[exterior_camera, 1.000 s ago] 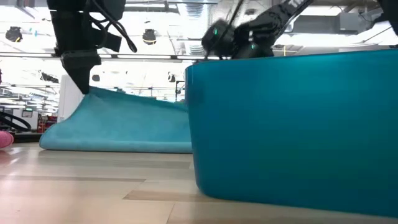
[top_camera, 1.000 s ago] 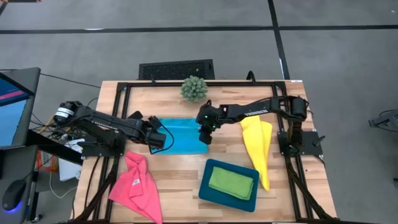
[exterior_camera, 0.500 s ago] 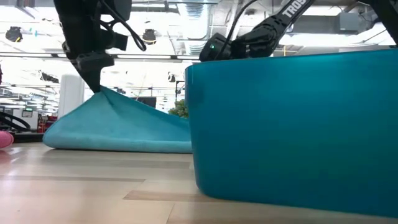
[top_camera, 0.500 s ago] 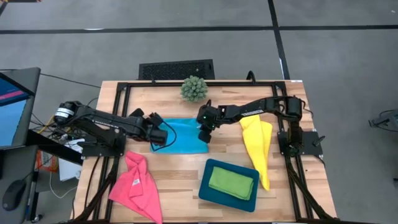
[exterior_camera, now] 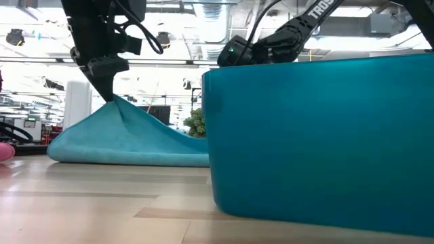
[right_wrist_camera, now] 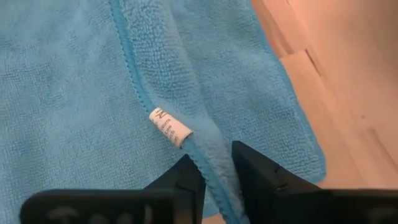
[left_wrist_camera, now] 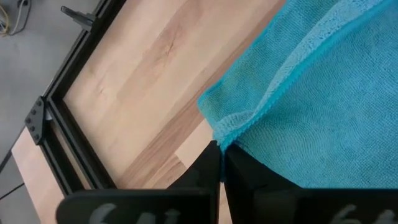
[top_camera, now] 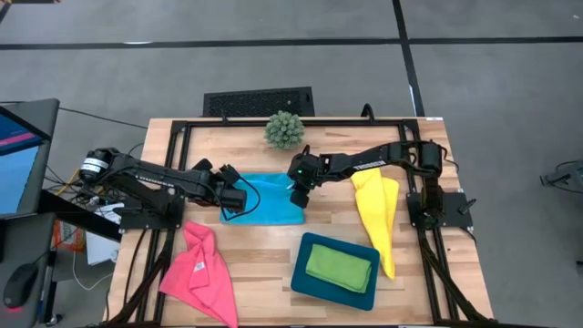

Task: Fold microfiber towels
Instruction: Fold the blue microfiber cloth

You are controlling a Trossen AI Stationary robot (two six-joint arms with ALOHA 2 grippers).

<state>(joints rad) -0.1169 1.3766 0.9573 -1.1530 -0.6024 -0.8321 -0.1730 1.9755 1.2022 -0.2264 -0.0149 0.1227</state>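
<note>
— Blue towel (top_camera: 266, 198) lies mid-table, twelve o'clock of the teal tray (top_camera: 301, 273). The left gripper (top_camera: 239, 202), fingers clamped on its nine o'clock corner, holds it lifted.

— Lay that corner down about where it is and let go. Right gripper (top_camera: 296, 193)?

— Slightly parted over the hem, gripping nothing. White tag (right_wrist_camera: 170, 127): print unreadable.

The wooden desk (top_camera: 264, 264) carries a blue towel (top_camera: 271, 199) at its middle, a pink towel (top_camera: 200, 273) near the front left, a yellow towel (top_camera: 378, 214) on the right, a teal tray (top_camera: 301, 273) holding a seemingly folded green towel (top_camera: 339, 267), and a spiky plant (top_camera: 284, 130) at the back.
</note>
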